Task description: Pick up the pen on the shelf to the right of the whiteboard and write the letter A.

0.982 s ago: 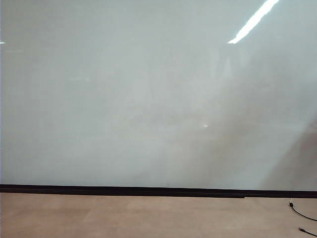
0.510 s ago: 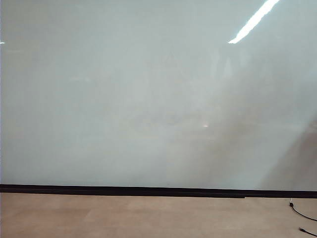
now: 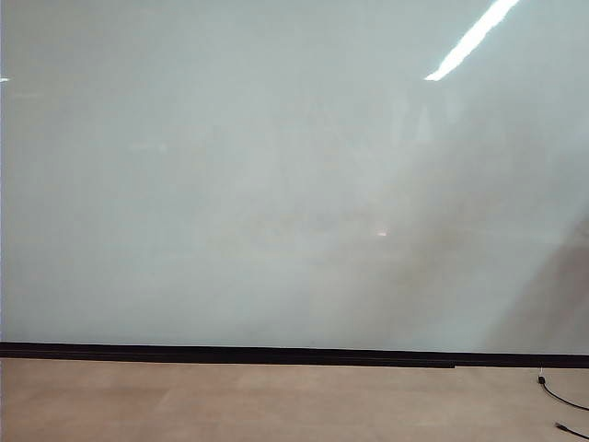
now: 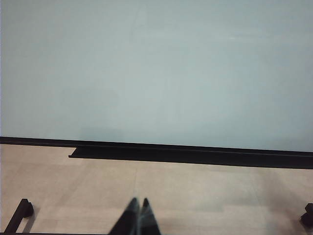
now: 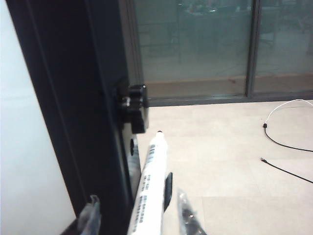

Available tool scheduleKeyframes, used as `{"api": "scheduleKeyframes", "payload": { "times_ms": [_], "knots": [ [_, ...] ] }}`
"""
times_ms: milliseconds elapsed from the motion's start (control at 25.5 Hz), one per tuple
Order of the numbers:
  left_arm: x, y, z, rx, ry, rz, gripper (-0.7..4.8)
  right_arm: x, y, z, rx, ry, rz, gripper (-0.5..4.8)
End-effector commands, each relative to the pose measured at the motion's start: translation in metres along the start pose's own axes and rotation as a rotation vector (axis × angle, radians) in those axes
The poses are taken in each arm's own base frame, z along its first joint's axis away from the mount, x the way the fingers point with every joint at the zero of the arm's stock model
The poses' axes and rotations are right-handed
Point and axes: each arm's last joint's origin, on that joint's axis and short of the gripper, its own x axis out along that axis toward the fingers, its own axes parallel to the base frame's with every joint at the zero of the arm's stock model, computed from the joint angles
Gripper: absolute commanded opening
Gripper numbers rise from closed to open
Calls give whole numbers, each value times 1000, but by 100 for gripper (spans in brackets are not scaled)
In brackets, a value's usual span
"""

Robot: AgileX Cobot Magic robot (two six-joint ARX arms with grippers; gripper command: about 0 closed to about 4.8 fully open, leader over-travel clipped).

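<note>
Right wrist view: the right gripper [image 5: 139, 215] straddles the pen [image 5: 150, 188], jaws half-wide on either side of the white barrel with a gap showing on each side, so no grip yet. The pen stands just beside the whiteboard's black edge frame [image 5: 73, 98], tip up, below a black knob [image 5: 134, 100]. Beyond lie the tan floor [image 5: 220, 147], a loose cable [image 5: 283, 142] and a glass wall [image 5: 195, 44]. The left gripper [image 4: 138, 218] hangs low before the board, well apart from it, jaws pressed together. The whiteboard [image 3: 276, 184] is as blank as a second ago: no letter A, so pickup likely comes next. The frame crowds the near jaw.
</note>
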Motion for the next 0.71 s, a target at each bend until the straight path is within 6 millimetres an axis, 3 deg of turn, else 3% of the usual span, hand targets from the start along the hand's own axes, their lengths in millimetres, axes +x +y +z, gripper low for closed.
{"api": "scheduleKeyframes", "payload": {
  "times_ms": [39, 118, 236, 314, 393, 707],
  "knots": [
    [0, 0, 2, 5, -10, -1, -5, 0, 0, 4, -12, -21, 5, 169],
    [0, 0, 2, 4, -10, -1, -4, 0, 0, 4, -12, -21, 5, 164],
    [0, 0, 2, 5, -10, -1, -5, 0, 0, 4, -12, -20, 5, 84],
    [0, 0, 2, 5, -10, -1, -5, 0, 0, 3, -12, -20, 5, 84],
    [0, 0, 2, 5, -10, -1, -4, 0, 0, 3, -11, -19, 7, -12],
    [0, 0, 2, 5, -10, -1, -4, -1, 2, 9, -10, -32, 14, -5]
  ]
}}
